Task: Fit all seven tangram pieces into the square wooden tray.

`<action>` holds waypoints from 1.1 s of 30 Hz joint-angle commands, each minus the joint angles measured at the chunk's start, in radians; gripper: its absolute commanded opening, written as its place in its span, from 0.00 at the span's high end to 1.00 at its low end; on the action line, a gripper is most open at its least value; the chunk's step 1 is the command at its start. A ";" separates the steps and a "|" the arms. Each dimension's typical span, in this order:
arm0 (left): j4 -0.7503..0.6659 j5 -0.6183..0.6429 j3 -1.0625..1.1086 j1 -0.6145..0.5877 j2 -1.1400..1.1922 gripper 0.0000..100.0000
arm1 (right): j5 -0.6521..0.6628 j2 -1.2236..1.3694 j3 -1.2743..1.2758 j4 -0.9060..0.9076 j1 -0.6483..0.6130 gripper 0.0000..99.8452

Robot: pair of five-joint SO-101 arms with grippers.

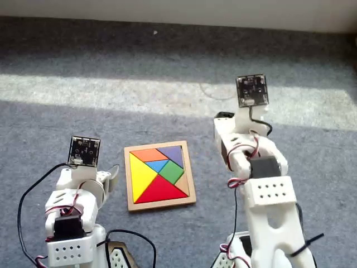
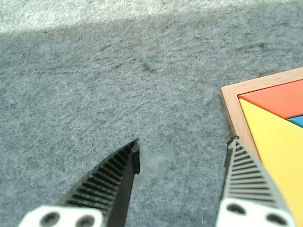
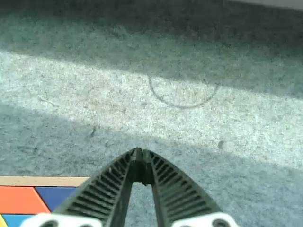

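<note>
**Tray looks full, both hands empty – seems like the wrap-up stage**

The left hand [image 2: 184, 141] is spread open with nothing between its fingers, low over the grey carpet [image 2: 94, 85]. The square wooden tray [image 2: 228, 106] sits just beside it, rim corner close to one fingertip. The right hand [image 3: 140, 152] is pinched closed on nothing, with the tray's other side near it. Further out, every piece I can see sits inside the tray: yellow piece [image 1: 139, 176], red piece [image 1: 160, 191], orange piece [image 1: 149, 154], green piece [image 1: 172, 172], no gap that I can spot. My guess is the fitting is finished. The next move just needs both hands backing off without nudging the rim. I can't tell whether any piece sits proud.
</note>
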 commanded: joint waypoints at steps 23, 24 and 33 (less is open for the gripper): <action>-0.025 -0.006 -0.004 0.016 -0.012 0.71 | -0.014 -1.052 0.598 0.068 0.047 0.99; -0.025 -0.006 -0.004 0.016 -0.012 0.71 | -0.014 -1.058 0.618 0.085 0.047 0.99; -0.031 -0.006 -0.004 0.016 -0.012 0.71 | -0.009 -1.055 0.903 0.237 0.114 0.99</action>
